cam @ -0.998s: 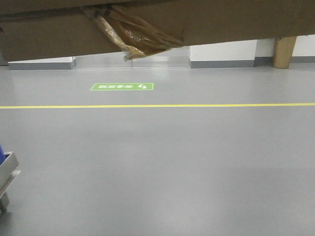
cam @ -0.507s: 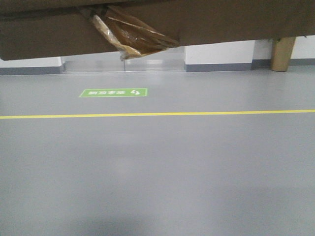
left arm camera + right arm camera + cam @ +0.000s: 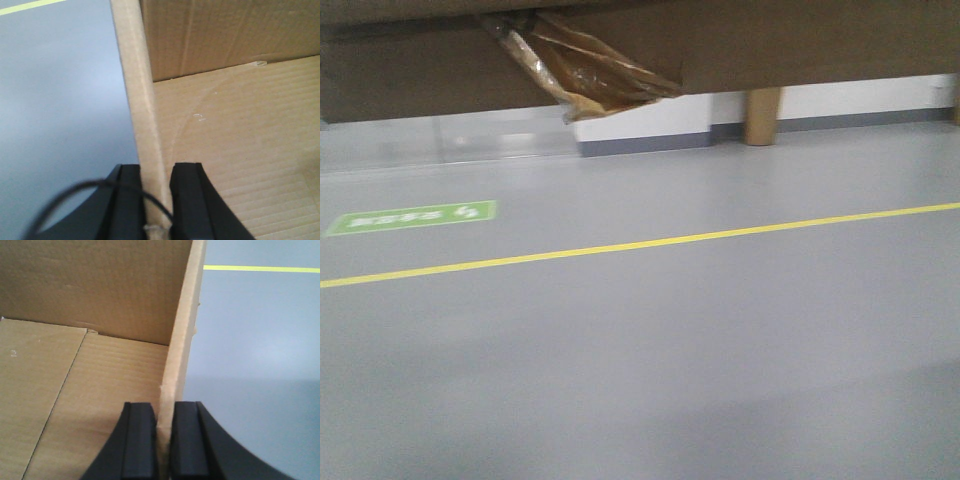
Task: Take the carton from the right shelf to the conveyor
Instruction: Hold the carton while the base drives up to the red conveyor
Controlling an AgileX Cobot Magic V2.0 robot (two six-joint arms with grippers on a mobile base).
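Observation:
The brown carton (image 3: 800,45) hangs across the top of the front view, held up above the floor, with a ragged strip of amber tape (image 3: 582,75) dangling from its underside. My left gripper (image 3: 156,172) is shut on the carton's left wall (image 3: 137,85); one finger (image 3: 187,200) is inside the box. My right gripper (image 3: 164,412) is shut on the carton's right wall (image 3: 182,335), with one finger (image 3: 140,440) inside. The box interior (image 3: 75,390) looks empty. The right shelf and the conveyor are out of view.
Grey floor (image 3: 670,360) spreads ahead, crossed by a yellow line (image 3: 650,243). A green floor sign (image 3: 410,217) lies at the left. A white wall with grey skirting (image 3: 650,130) and a tan post (image 3: 762,115) stand at the back.
The whole view has swung: the green sign, yellow line and tan post have slid left in the frame. The grey frame at lower left has left the view. The carton stays held.

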